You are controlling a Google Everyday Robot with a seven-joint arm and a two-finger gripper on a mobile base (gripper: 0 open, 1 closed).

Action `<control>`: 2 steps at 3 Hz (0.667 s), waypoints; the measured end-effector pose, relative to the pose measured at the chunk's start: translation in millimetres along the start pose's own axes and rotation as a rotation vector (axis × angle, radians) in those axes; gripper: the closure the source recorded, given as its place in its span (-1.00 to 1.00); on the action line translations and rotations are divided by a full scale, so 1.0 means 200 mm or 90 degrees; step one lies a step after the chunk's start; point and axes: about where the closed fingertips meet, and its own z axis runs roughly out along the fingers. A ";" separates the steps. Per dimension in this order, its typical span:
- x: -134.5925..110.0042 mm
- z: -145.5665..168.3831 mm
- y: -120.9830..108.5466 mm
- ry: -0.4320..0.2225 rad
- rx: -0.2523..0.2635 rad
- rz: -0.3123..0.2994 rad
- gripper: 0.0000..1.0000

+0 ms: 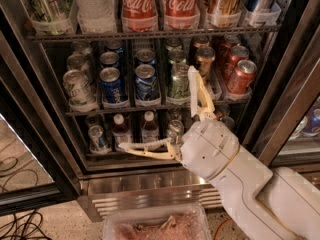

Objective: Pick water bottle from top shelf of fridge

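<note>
Fridge [150, 184] is standing open, its dark inside showing three racks.

Water bottle [96, 6] is sitting on the top shelf [210, 30], second slot from the left, in a clear bin. Only its ribbed clear body is showing; the top is running out of view. It is standing just beside two red Coca-Cola bottles [138, 4] on one side and a bin of green cans [47, 4] on the other.

Gripper [156, 108] is hanging low, in front of the middle and bottom racks, well below the water bottle and touching nothing. Its fingers [196, 91] are spreading very wide: one is pointing up past the middle-rack cans [111, 84], the other is reaching sideways in front of the small bottles [149, 126] on the bottom rack. Nothing is lying between them.

White arm [235, 174] is coming in from the lower right corner.

A clear plastic tub [155, 224] is sitting on the floor below the fridge, and dark cables [20, 224] are lying at the lower left.
</note>
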 end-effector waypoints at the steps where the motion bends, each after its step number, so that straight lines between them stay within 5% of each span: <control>1: 0.02 -0.02 -0.03 0.049 0.024 0.053 -1.00; 2: 0.07 -0.03 -0.01 0.120 0.014 0.086 -1.00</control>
